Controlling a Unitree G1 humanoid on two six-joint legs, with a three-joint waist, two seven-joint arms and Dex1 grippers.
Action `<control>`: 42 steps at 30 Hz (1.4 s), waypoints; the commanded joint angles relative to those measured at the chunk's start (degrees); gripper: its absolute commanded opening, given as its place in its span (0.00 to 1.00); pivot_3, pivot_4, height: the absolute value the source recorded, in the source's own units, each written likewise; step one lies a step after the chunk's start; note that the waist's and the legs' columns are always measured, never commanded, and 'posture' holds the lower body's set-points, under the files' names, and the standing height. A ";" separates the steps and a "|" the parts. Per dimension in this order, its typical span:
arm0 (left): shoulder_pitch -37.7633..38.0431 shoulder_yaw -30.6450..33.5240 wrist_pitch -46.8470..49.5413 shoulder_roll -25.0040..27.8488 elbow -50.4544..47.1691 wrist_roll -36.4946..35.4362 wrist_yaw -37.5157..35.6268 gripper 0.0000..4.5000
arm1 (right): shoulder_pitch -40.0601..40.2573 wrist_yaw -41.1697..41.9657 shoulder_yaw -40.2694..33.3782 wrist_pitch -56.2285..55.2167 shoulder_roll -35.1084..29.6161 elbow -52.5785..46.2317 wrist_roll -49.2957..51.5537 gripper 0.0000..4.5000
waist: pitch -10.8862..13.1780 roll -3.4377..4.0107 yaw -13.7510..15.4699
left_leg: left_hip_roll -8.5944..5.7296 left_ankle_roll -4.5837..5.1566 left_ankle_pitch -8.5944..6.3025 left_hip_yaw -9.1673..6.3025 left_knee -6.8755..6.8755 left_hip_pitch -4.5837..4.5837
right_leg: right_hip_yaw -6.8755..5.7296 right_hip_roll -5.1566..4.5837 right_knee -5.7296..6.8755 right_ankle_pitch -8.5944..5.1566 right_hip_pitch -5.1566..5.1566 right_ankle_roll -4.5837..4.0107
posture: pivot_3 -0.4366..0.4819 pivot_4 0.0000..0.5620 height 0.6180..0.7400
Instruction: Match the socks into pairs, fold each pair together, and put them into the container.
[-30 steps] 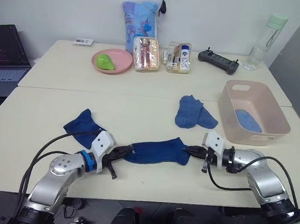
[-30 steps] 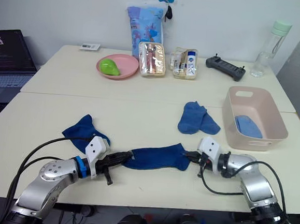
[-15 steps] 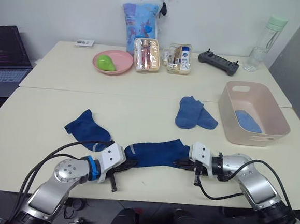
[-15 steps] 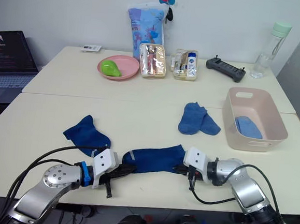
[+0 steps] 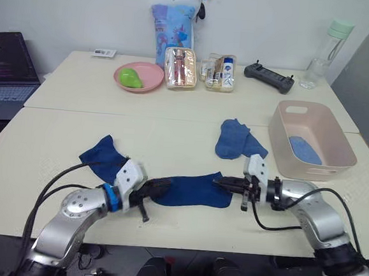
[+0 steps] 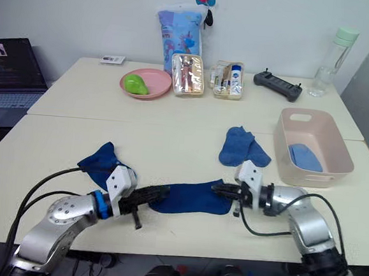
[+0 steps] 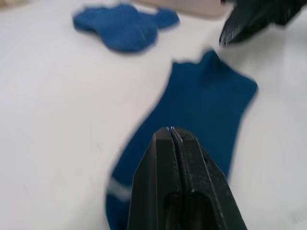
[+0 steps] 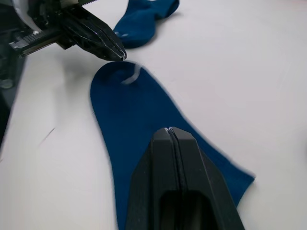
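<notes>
At the desk's (image 5: pixel 57 134) near edge a dark navy sock (image 5: pixel 190 189) lies flat and stretched out between the two arms. Left pincer (image 5: pixel 161 186) at the sock's left end, fingers pressed together; whether they pinch the fabric, cannot tell. Right pincer (image 5: pixel 222 181) at the sock's right end, fingers likewise closed tight, tips over the cloth; grip on it not clear. A second dark navy sock (image 5: pixel 104 157) lies crumpled just behind the left arm. A medium blue sock pair (image 5: pixel 237 139) lies further back, beside the pale pink tub (image 5: pixel 312 140) at the desk's right. A light blue sock (image 5: pixel 305 149) rests inside the tub. At the far desk: pink plate (image 5: pixel 138 75), clear pouches (image 5: pixel 180 66), printed bag (image 5: pixel 171 23), black controller (image 5: pixel 268 75), bottle (image 5: pixel 327 44).
</notes>
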 commanded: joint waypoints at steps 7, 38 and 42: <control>1.95 -0.84 -7.72 0.87 11.77 8.42 2.06 0.00 | 0.27 -6.34 1.52 -9.69 0.86 12.43 -9.34 0.00 | 0.02 0.04 -0.06 | -0.04 0.00 0.00 0.03 -0.01 -0.05 | 0.05 -0.06 -0.05 -0.04 -0.04 -0.01 | 0.48 0.27 1.00; 30.59 19.52 1.95 -7.55 -17.23 -6.46 12.83 0.99 | -10.78 -2.18 -1.70 15.53 1.42 -14.18 12.30 1.00 | 0.29 -0.11 -0.39 | 0.05 -0.02 -0.01 -0.05 -0.06 -0.13 | -0.01 -0.03 -0.22 -0.13 -0.05 -0.10 | 0.48 0.27 1.00; 22.80 17.76 2.70 -5.31 -11.57 0.37 16.63 0.99 | -10.76 -1.44 -1.36 15.27 0.52 -13.83 12.08 1.00 | 0.31 -0.08 -0.08 | 0.04 -0.01 -0.01 -0.05 -0.06 -0.12 | -0.03 -0.02 -0.21 -0.13 -0.05 -0.11 | 0.48 0.27 1.00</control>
